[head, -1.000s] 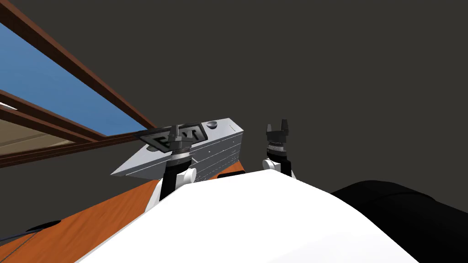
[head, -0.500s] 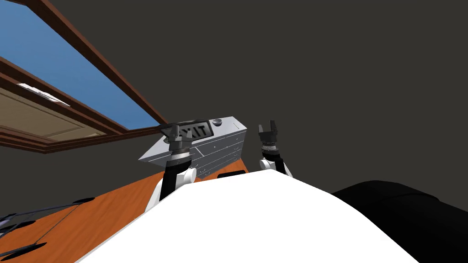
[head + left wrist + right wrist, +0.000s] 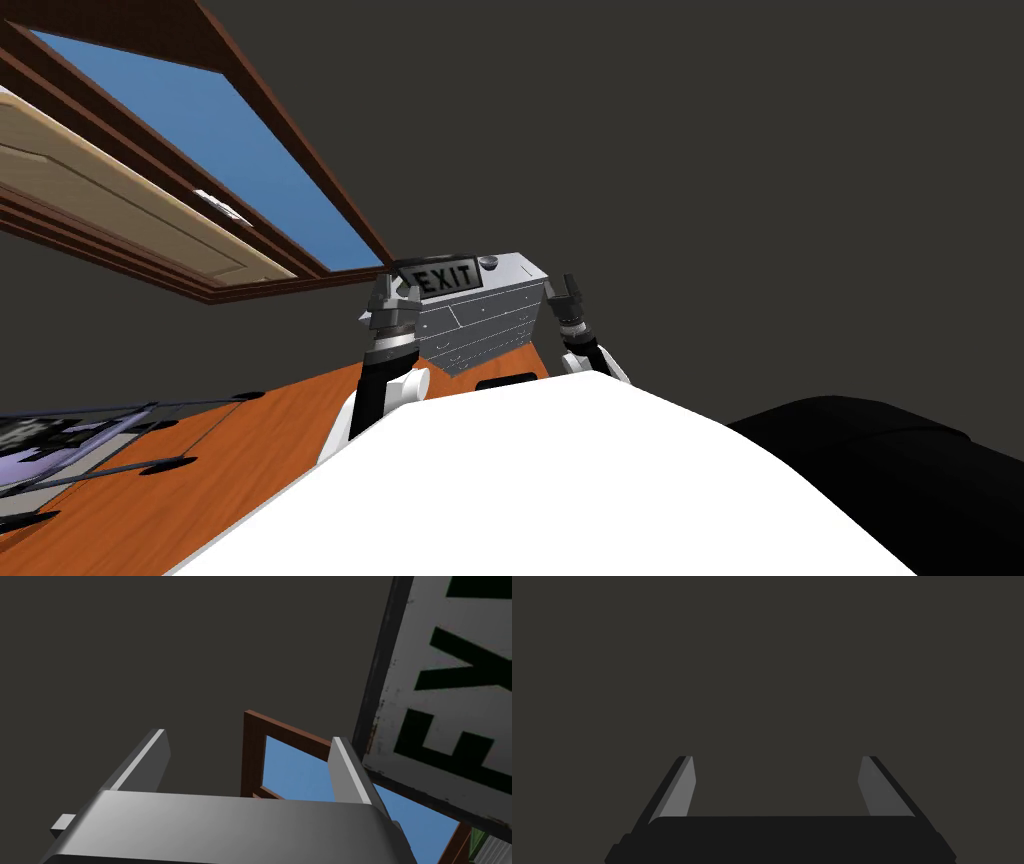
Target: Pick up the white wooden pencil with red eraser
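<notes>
My left gripper (image 3: 393, 293) is held up in front of a grey chest of drawers (image 3: 480, 325), fingers open with nothing between them. In the left wrist view the left gripper (image 3: 250, 738) points past a white sign with black letters (image 3: 450, 701) that stands close beside one finger. In the head view this sign reads EXIT (image 3: 445, 278) and rests on top of the chest. My right gripper (image 3: 564, 290) is raised at the chest's right corner. The right gripper (image 3: 777, 758) is open and empty, facing a flat dark grey surface.
A brown-framed window (image 3: 250, 170) with blue behind it runs along the dark wall on the left. The floor (image 3: 230, 450) is orange wood. A low grey framed object (image 3: 70, 450) lies at the far left. A black area (image 3: 880, 470) shows at the lower right.
The whole head view has swung: the window and chest have slid right and turned, so I have turned. The right gripper now stands against the chest's corner, and the grey object came into view.
</notes>
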You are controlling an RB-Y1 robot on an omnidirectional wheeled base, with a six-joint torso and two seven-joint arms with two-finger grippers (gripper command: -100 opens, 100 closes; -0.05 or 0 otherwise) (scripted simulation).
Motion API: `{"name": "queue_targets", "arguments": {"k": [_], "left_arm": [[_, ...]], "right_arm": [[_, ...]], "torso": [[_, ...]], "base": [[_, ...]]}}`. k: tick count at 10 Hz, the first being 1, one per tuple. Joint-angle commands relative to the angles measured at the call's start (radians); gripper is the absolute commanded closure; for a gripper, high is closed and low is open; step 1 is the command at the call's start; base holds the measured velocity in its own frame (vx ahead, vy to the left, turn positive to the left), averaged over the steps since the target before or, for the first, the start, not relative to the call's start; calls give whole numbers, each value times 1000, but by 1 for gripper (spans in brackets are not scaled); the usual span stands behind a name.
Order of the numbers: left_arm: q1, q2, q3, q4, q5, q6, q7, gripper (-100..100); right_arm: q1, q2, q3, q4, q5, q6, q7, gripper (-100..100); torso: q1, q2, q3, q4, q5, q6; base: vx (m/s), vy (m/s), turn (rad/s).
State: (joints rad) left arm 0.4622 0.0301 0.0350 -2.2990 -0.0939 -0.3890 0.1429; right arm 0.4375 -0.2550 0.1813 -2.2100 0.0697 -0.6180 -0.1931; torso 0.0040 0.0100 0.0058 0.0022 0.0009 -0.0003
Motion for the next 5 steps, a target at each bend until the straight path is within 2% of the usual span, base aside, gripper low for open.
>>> {"name": "queue_targets", "arguments": {"k": [1, 2, 3, 4, 5], "left_arm": [[0, 0, 0, 0, 0, 0, 0, 0], [0, 0, 0, 0, 0, 0, 0, 0], [0, 0, 0, 0, 0, 0, 0, 0], [0, 0, 0, 0, 0, 0, 0, 0], [0, 0, 0, 0, 0, 0, 0, 0]], "right_arm": [[-2, -36, 28, -1, 17, 0, -31, -100], [-15, -73, 66, 25, 43, -15, -70, -100], [-15, -83, 66, 25, 43, -15, -70, -100], [-28, -121, 107, 53, 69, -31, -111, -100], [-28, -134, 107, 53, 69, -31, -111, -100]], "torso": [[0, 0, 0, 0, 0, 0], [-1, -1, -1, 0, 0, 1], [1, -1, -1, 0, 0, 0], [0, -3, -2, 0, 0, 1], [0, -3, -2, -1, 0, 0]], "base": [[-116, 58, 62], [-122, 96, 123], [-84, 77, 60], [-93, 69, 128], [-92, 59, 70]]}}
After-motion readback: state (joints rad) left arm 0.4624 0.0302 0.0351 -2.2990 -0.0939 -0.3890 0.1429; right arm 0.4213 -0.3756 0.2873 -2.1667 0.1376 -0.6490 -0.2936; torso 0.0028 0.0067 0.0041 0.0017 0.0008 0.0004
